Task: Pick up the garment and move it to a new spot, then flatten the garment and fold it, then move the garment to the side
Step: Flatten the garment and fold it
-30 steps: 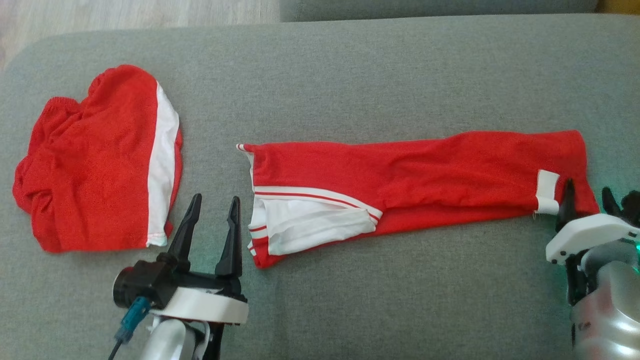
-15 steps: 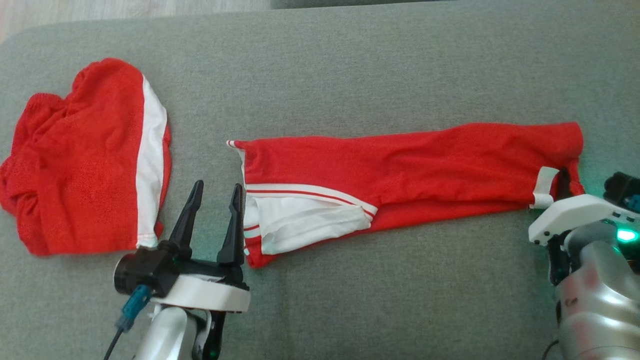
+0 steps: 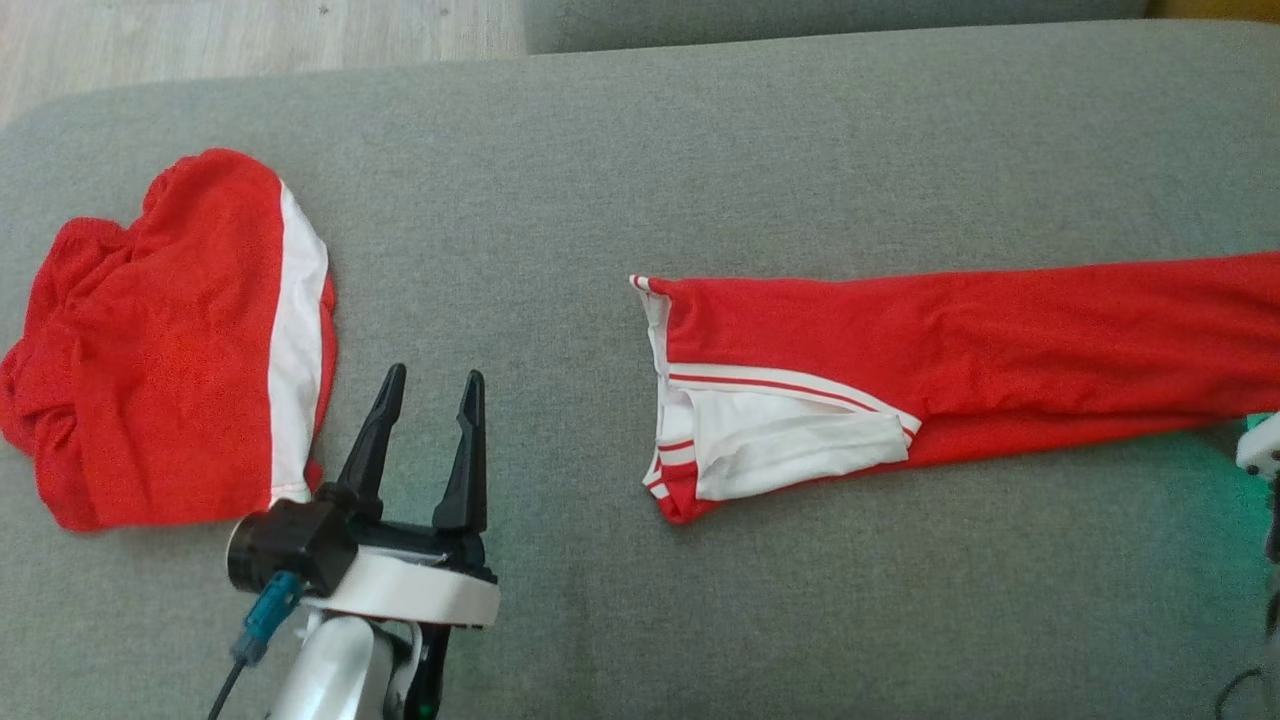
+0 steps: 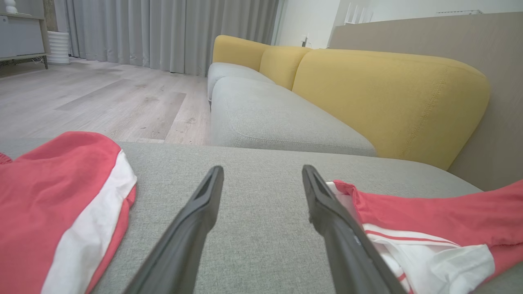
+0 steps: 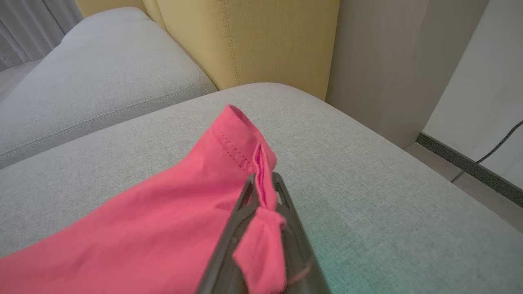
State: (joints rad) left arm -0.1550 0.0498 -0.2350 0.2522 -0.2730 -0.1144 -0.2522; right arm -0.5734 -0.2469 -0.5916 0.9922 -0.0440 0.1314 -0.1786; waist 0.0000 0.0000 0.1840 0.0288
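Note:
A long red garment with white striped trim lies stretched across the grey cushion, its right end running past the head view's right edge. In the right wrist view my right gripper is shut on that end of the garment, with a pinch of hem bunched between the fingers. My right arm's white wrist housing peeks in at the edge. My left gripper stands open over bare cushion, left of the garment's striped end, and its fingers hold nothing.
A second red and white garment lies bunched at the cushion's left end. Beyond the cushion stand another grey seat with yellow backrests, wood floor and a beige panel.
My right gripper shut on the garment's right end and dragged it to the right; the striped end slid well away from my left gripper. The left gripper and the bunched garment stayed put.

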